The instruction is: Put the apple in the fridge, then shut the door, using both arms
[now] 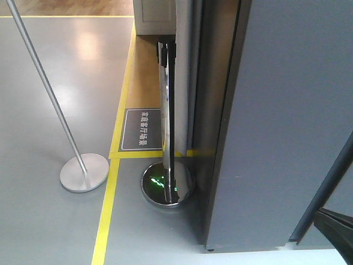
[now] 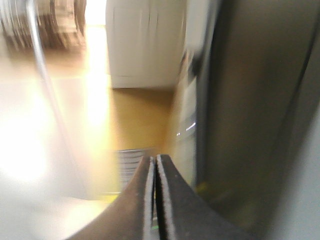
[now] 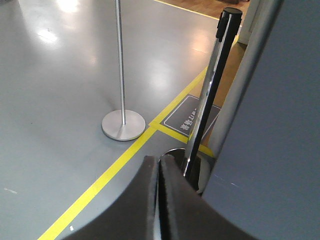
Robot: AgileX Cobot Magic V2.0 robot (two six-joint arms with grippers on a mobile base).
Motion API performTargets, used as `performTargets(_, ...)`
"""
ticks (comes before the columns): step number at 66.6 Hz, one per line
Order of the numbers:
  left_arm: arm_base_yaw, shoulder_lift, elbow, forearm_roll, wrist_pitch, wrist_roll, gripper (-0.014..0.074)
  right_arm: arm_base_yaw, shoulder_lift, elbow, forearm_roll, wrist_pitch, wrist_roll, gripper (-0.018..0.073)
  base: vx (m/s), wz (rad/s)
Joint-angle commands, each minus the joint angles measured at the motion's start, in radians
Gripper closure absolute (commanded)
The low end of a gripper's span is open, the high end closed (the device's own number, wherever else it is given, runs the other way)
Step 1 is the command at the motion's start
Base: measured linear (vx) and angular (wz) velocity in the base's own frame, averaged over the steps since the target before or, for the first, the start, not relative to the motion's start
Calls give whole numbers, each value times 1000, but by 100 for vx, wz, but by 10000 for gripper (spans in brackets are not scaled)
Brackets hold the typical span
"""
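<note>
The fridge's dark grey outer wall (image 1: 287, 110) fills the right of the front view. It also shows at the right of the right wrist view (image 3: 280, 125) and, blurred, in the left wrist view (image 2: 250, 100). I cannot tell which panel is the door, and no white inside shows. The apple is out of view. My left gripper (image 2: 155, 159) is shut and empty, next to the fridge's left side. My right gripper (image 3: 159, 160) is shut and empty, above the grey floor beside the fridge wall. A black arm part (image 1: 336, 232) shows at the front view's lower right.
A chrome stanchion with a black belt post (image 1: 165, 110) stands on a shiny round base (image 1: 165, 185) right beside the fridge. A second thin pole (image 1: 49, 94) has a flat disc base (image 1: 84, 173). Yellow floor tape (image 1: 107, 210), a floor sign (image 1: 142, 130) and a white cabinet (image 1: 157, 16) lie beyond.
</note>
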Motion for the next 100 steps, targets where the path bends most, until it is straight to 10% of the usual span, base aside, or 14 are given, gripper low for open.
performTargets(1,-1,9,15,-53,-126,92,604,2,9,-23,50,-35,-10,562,0,0)
performTargets(32,173,-270,27,-63,-21,70,604,2,9,-23,50,-35,-9,562,0,0)
performTargets(100,178,-269,27,-59,65,41,604,2,7,-23,50,-9,-10,562,0,0)
